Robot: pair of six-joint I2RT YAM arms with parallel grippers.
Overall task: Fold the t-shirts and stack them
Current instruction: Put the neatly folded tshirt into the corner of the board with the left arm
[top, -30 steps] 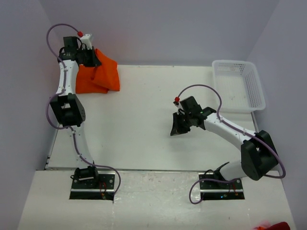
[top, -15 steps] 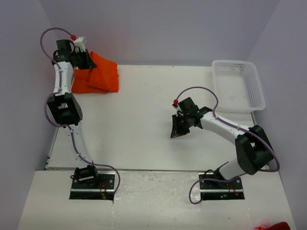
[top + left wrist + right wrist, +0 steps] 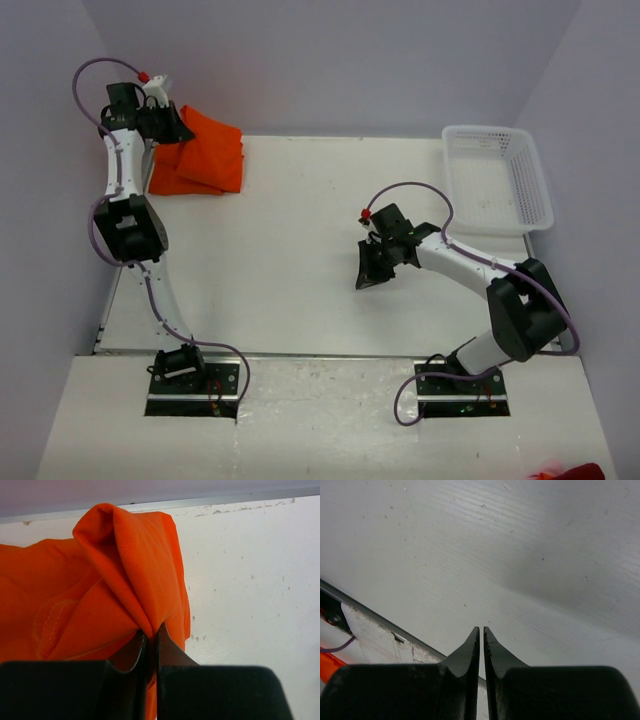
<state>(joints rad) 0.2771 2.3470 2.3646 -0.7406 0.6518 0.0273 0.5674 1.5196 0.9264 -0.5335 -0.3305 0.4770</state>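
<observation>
At the table's [image 3: 290, 250] far-left corner the orange t-shirts [image 3: 205, 160] are heaped. A raised fold is pinched tight in the left gripper [image 3: 150, 632], prob. so one shirt can be drawn off for folding. Mid-table, the right gripper [image 3: 372, 268] is held pressed together on nothing, w/ room left clear. The white lattice basket [image 3: 500, 135] is set far right
</observation>
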